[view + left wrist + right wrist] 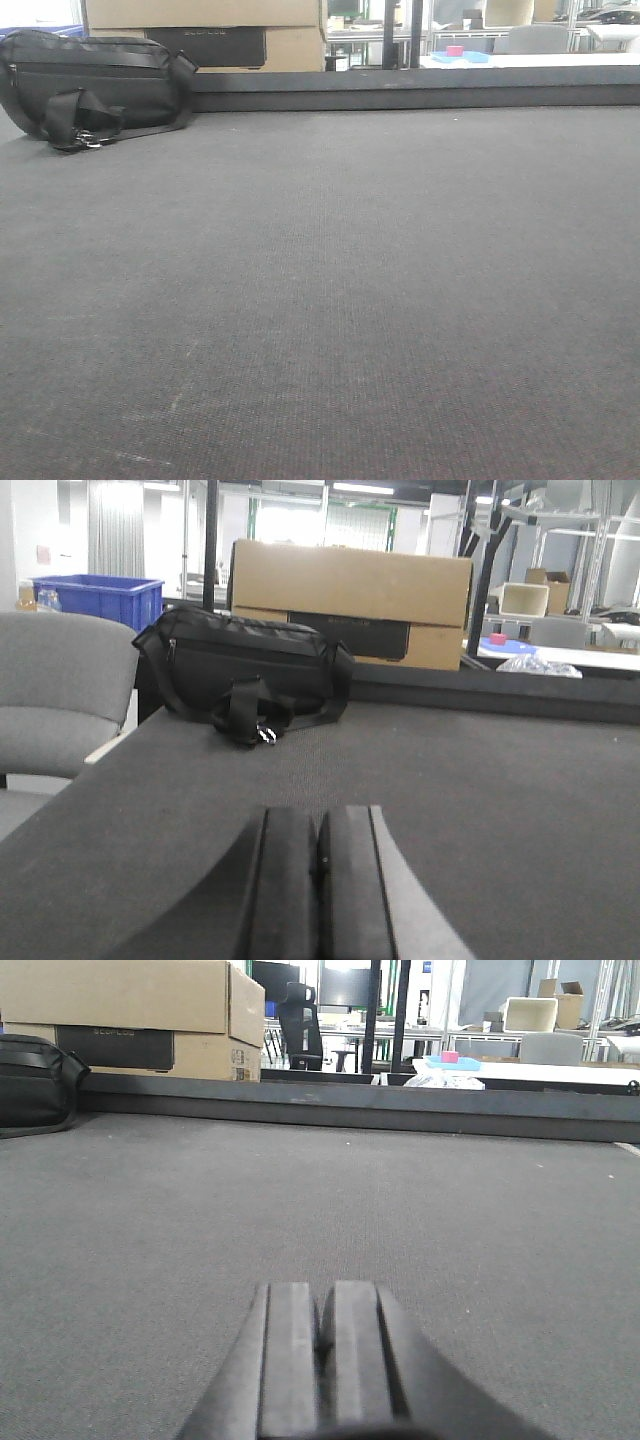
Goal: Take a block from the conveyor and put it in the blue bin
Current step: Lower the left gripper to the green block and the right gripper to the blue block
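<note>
Left gripper (318,880) and right gripper (325,1350) sit pinched shut and empty low over the conveyor (320,300), no block in sight, the blue bin (97,598) off to the left; an arriving block risks being shoved, not caught.

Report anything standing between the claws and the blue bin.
From the left claw, the black bag lies on the conveyor, roughly on the line to the blue bin, and a grey chair stands beside the belt's left edge. The right claw does not see the bin. No block shows on the belt.
</note>
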Tool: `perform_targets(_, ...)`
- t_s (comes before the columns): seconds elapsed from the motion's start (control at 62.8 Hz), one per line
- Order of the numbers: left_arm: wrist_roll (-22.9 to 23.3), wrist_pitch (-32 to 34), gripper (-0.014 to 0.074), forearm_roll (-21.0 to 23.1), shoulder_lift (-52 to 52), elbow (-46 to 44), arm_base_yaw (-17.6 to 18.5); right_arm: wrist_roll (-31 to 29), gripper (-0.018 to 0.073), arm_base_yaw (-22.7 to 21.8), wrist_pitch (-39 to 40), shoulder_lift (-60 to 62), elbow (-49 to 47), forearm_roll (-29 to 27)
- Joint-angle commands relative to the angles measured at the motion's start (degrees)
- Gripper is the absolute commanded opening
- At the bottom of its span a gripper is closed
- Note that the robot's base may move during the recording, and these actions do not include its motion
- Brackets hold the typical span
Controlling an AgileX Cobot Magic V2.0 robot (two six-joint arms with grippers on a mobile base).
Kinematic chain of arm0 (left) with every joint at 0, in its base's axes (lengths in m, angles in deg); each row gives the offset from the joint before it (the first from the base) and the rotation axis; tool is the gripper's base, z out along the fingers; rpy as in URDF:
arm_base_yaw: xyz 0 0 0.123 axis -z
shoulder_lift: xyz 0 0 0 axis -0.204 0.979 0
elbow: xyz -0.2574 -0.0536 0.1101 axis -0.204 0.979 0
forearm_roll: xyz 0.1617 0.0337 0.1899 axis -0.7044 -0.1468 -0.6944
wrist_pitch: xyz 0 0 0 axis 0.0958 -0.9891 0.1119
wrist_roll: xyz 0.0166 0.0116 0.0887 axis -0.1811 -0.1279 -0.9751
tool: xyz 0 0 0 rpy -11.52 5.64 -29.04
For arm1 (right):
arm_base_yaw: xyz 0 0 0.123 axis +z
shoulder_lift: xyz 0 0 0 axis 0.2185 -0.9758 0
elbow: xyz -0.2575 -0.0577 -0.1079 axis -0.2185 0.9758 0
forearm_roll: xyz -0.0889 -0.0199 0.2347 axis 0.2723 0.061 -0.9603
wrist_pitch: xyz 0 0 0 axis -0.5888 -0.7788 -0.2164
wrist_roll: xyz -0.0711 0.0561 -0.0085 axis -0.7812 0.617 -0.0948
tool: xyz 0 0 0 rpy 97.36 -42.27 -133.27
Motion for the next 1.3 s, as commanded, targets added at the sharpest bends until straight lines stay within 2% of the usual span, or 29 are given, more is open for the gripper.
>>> perform_targets(0.0, 0.11, 2.74, -0.0111, 0.19, -0.17, -0.18, -0.1, 0.05, -0.0162, -0.38, 1.92, 0.2, -0.01, -0.14)
perform_targets(0.064, 0.11, 2.41, -0.0111, 0.19, -0.17, -0.18, -0.1, 0.05, -0.0162, -0.38, 7.69, 0.2, -0.01, -0.42)
perform_targets(0.127, 0.11, 1.6, -0.0111, 0.19, -0.17, -0.54, -0.1, 0.16, -0.0162, -0.38, 14.35, 0.2, -0.01, -3.3)
perform_targets(0.207, 0.11, 0.34, -0.0111, 0.19, -0.17, -4.75, -0.1, 0.16, -0.0162, -0.38, 13.51, 0.2, -3.07, -6.81)
perform_targets(0.366, 0.11, -12.89, -0.0111, -4.06, 0.79, -17.18, -0.1, 0.16, -0.0162, -0.38, 1.26, 0.2, -12.64, -7.44)
perform_targets(0.477, 0.11, -21.27, -0.0111, -4.87, 5.12, -25.26, -0.1, 0.16, -0.0162, -0.38, -6.64, -1.71, -18.92, -7.44)
perform_targets(0.573, 0.11, -24.59, -0.0111, -4.87, 10.58, -30.91, -0.1, 0.16, -0.0162, -0.38, -14.5, -5.87, -24.31, -7.44)
perform_targets(0.716, 0.11, -29.53, -0.0111, -4.75, 21.77, -39.81, -0.1, 0.16, -0.0162, -0.38, -24.46, -16.65, -33.11, -7.44)
perform_targets(1.002, 0.03, -52.89, -0.0111, -4.65, 46.45, -58.23, -0.1, 0.16, -0.0162, -0.38, -47.99, -43.7, -53.55, -7.15)
perform_targets(1.114, 0.03, -55.61, -0.0111, -4.28, 53.41, -62.88, -0.1, 0.16, -0.0162, -0.38, -56.19, -53.02, -58.81, -5.19)
perform_targets(1.289, 0.03, -53.53, -0.0111, -2.95, 61.45, -65.01, -0.1, 0.16, -0.0162, -0.38, -57.73, -63.94, -60.56, -2.13)
